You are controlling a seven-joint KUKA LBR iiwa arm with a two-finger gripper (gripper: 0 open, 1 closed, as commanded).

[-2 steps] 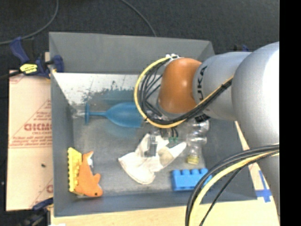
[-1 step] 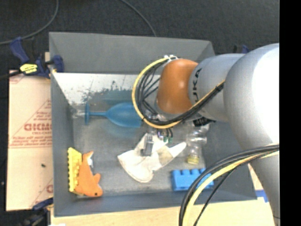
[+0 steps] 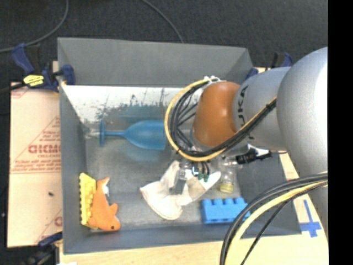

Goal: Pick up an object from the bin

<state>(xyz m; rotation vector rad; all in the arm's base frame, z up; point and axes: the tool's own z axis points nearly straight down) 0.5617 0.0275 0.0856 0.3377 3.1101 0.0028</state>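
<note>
— Where is the gripper (image 3: 185, 180) now?
— It is down at a white crumpled cloth (image 3: 160, 200), in the middle of the bin (image 3: 149, 65), near the lower wall. Whether it is clenched or released, one cannot tell.
— What lies near?
— A blue block (image 3: 220, 210) just right of the cloth; a blue glass (image 3: 143, 134) lies on its side behind

A translucent blue plastic wine glass (image 3: 144, 134) lies on its side left of centre, with its foot pointing to the left of the frame. At the lower left an orange toy fish (image 3: 105, 210) lies against a yellow toothed block (image 3: 85, 199), touching it. Right of centre, low in the frame, sits a blue studded building brick (image 3: 222, 210), with a small clear jar (image 3: 226, 184) just above it.
</note>
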